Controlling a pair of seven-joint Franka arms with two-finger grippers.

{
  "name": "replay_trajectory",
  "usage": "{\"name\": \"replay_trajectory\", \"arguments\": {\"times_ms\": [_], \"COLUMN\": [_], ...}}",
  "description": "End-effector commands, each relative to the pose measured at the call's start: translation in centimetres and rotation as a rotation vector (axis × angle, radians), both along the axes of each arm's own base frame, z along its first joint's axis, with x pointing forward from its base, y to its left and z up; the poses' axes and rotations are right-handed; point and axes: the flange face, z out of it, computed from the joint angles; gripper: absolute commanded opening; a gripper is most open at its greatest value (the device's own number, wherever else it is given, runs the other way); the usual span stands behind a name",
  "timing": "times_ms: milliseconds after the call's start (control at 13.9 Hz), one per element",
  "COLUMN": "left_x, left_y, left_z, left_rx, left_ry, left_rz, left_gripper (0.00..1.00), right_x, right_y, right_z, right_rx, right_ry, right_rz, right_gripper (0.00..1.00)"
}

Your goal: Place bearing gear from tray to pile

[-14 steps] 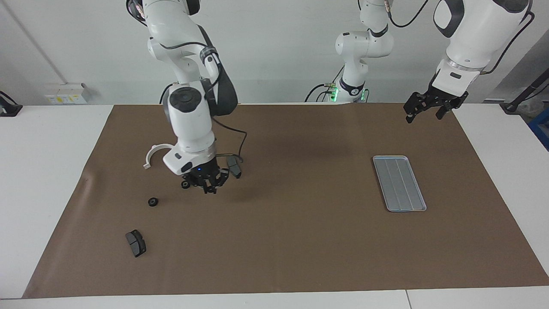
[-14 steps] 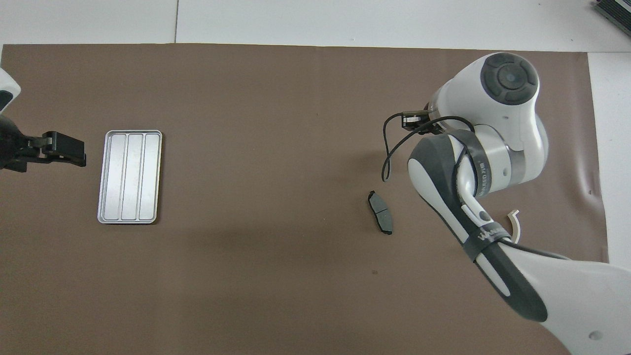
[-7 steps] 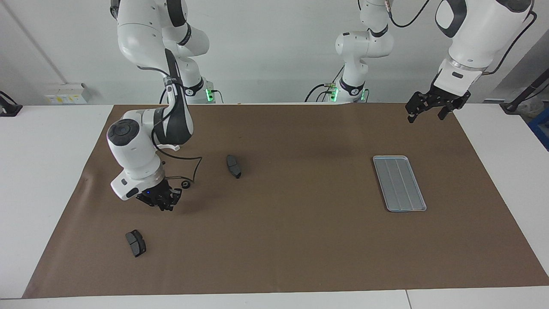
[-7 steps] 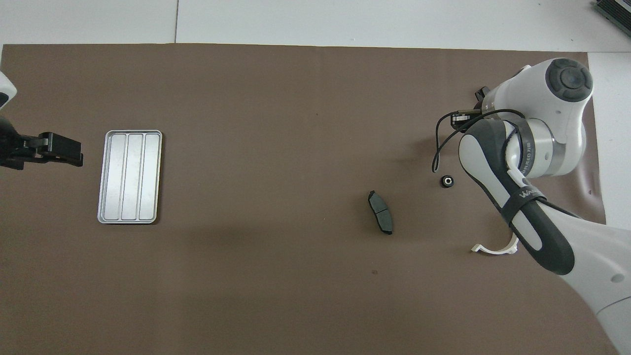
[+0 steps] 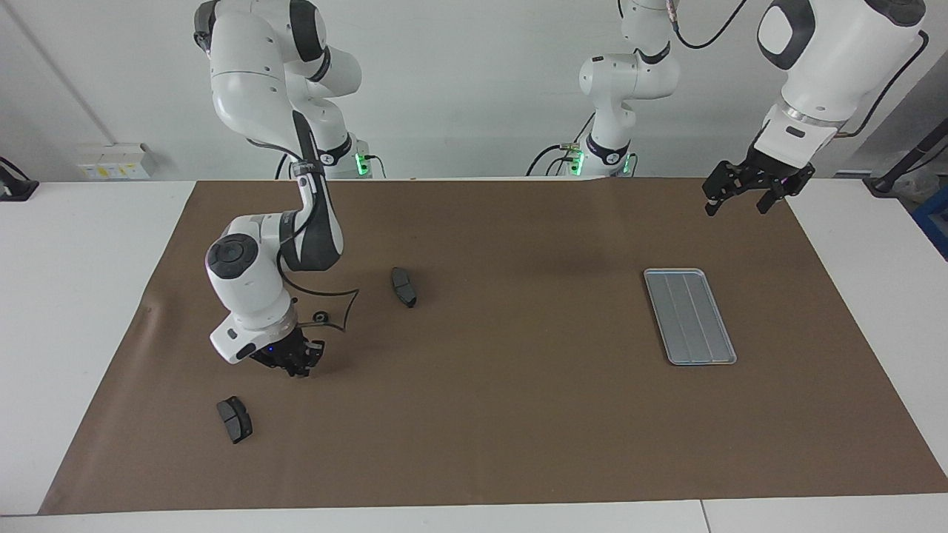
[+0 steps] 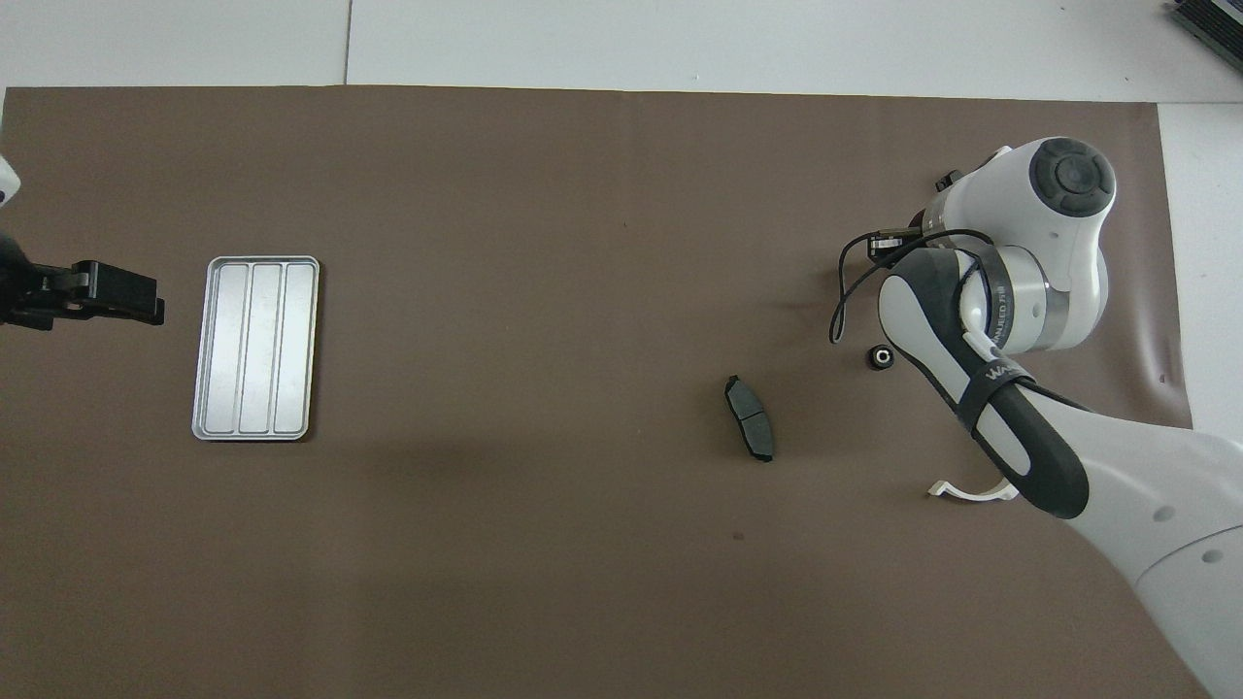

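Grey-blue tray (image 5: 689,316) lies bare toward the left arm's end; right gripper (image 5: 296,364), fingertips a little apart, whether holding anything I cannot tell, hangs low among the pile, near a black gear (image 5: 319,318); left gripper (image 5: 744,194) waits, wide open, empty.

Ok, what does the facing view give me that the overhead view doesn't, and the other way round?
Only facing: the right gripper, low over the mat, and the whole of the brake pad farthest from the robots; overhead, the right arm covers both almost entirely. Only overhead: the white bracket beside that arm. Both: the tray, the small gear, the middle brake pad, and the left gripper, waiting open.
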Motion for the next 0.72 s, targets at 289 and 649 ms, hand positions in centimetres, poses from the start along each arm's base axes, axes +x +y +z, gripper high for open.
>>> {"name": "replay_trajectory", "arguments": {"times_ms": [289, 649], "left_x": [-0.9, -0.9], "left_y": [0.5, 0.5], "left_z": [0.3, 0.3], "left_rx": [-0.015, -0.015], "left_ry": [-0.009, -0.010], "left_rz": [-0.004, -0.005], "left_gripper": [1.00, 1.00], "right_x": [-0.4, -3.0], "right_y": [-0.4, -2.8], "right_z": [4.1, 13.9], "right_rx": [0.021, 0.001], "right_ry": [-0.054, -0.031], "right_rz": [-0.014, -0.054], "right_gripper": [1.00, 1.00]}}
